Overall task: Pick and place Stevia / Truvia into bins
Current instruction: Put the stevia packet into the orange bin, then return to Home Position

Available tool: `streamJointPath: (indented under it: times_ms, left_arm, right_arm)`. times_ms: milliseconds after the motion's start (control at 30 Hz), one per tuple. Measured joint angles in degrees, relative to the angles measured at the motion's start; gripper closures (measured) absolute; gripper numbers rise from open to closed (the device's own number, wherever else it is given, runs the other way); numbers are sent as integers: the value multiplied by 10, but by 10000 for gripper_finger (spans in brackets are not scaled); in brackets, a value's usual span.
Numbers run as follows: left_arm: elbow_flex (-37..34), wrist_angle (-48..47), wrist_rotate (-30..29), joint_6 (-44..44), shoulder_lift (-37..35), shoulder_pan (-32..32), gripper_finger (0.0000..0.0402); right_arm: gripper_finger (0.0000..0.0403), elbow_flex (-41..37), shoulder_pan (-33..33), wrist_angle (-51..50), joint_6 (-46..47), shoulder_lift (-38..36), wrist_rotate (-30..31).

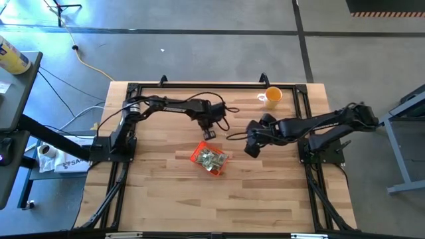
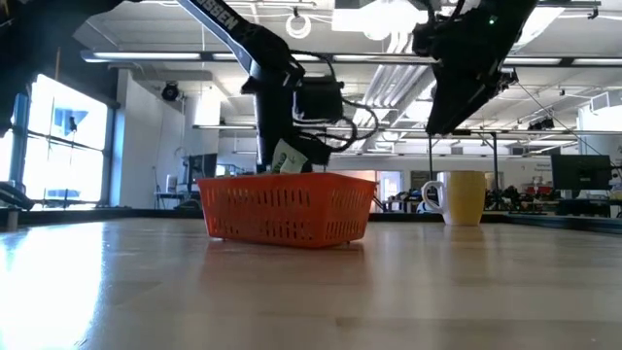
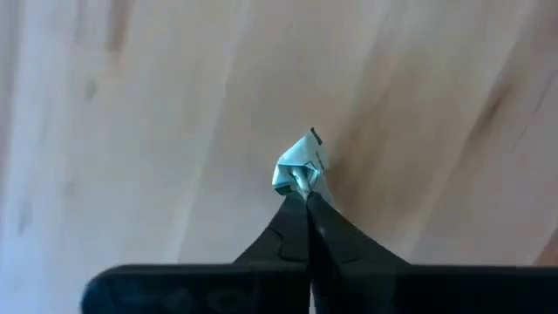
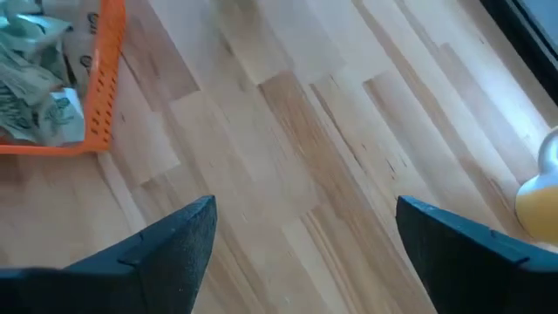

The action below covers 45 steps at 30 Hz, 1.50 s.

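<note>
The orange bin (image 1: 199,154) stands mid-table with a heap of pale green and white Stevia sachets (image 1: 212,159) inside; the right wrist view shows its corner (image 4: 103,83). My left gripper (image 3: 305,197) is just beyond the bin's far side (image 1: 210,134), pointing steeply down, shut on one crumpled sachet (image 3: 299,166). My right gripper (image 4: 301,253) hangs open above bare wood to the bin's right (image 1: 252,150), with nothing between its fingers. In the low view the bin (image 2: 287,209) hides the left fingertips. My left gripper pinches a crumpled green and white sachet (image 3: 302,178) between its two fingertips, which come from above, pointing steeply down. The paper bunches up and sticks out just past the tips. Whether it still touches the wood below, I cannot tell.
A yellow cup (image 1: 273,97) stands near the table's far edge, right of centre, also seen in the low view (image 2: 465,197). A black frame (image 1: 199,86) runs along the table's far and side edges. Bare wood lies in front of the bin.
</note>
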Motion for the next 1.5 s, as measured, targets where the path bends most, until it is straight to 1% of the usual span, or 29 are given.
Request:
streamJointPath:
  times_ms: [100, 167, 233, 333, 400, 500, 600, 667, 733, 800, 833, 900, 933, 1000, 1067, 1133, 1200, 1267, 1333, 1433, 1500]
  left_arm:
    - [-1, -30, 0, 13, -39, 0, 365]
    - [1, -48, 44, 27, -78, -11, 370]
    - [2, -44, 104, 28, -112, -28, 382]
    - [1, -37, 182, 23, -149, -64, 382]
    - [2, -42, 198, 16, -160, -91, 381]
    - [1, -54, 208, 11, -155, -132, 372]
    - [2, -23, 188, 17, -141, -167, 360]
    - [1, -20, 179, 17, -137, -183, 350]
    - [3, 11, 177, 16, -128, -196, 340]
    - [0, 5, 162, -5, -120, -202, 335]
    - [1, 18, 159, -22, -113, -205, 334]
    - [2, 30, 160, -50, -106, -205, 337]
    - [1, 24, 159, -66, -101, -204, 342]
    - [2, 40, 154, -98, -93, -203, 356]
    - [1, 20, 143, -131, -93, -202, 366]
    - [3, 29, 135, -158, -93, -202, 366]
    - [3, 17, 136, -181, -93, -202, 351]
    - [5, 13, 135, -207, -93, -204, 319]
    - [19, -12, 136, -231, -94, -204, 281]
    - [58, -56, 165, -257, -94, -204, 227]
    - [98, -94, 193, -261, -94, -203, 196]
  right_arm:
    - [68, 0, 6, -13, 8, -15, 10]
    - [75, 0, 10, -24, 10, -26, 18]
    - [81, 0, 14, -34, 11, -35, 26]
    - [84, 0, 18, -41, 11, -45, 27]
    - [84, 0, 21, -42, 9, -46, 25]
    - [84, 0, 30, -46, -3, -46, 22]
    - [84, 0, 40, -45, -6, -46, 26]
    - [84, 0, 49, -46, -8, -46, 26]
    - [84, 0, 59, -49, -10, -46, 27]
    - [84, 0, 69, -50, -9, -46, 28]
    - [84, 0, 74, -51, -8, -46, 32]
    - [84, 0, 84, -54, -6, -46, 37]
    - [84, 0, 89, -55, -2, -46, 37]
    - [84, 0, 98, -57, 5, -46, 40]
    - [84, 0, 106, -62, 14, -46, 42]
    - [84, 0, 115, -67, 22, -46, 46]
    - [84, 0, 123, -69, 28, -46, 47]
    - [84, 0, 130, -69, 29, -46, 47]
    - [84, 0, 136, -66, 29, -46, 47]
    - [84, 0, 138, -54, 20, -46, 45]
    - [84, 6, 138, -51, 4, -46, 35]
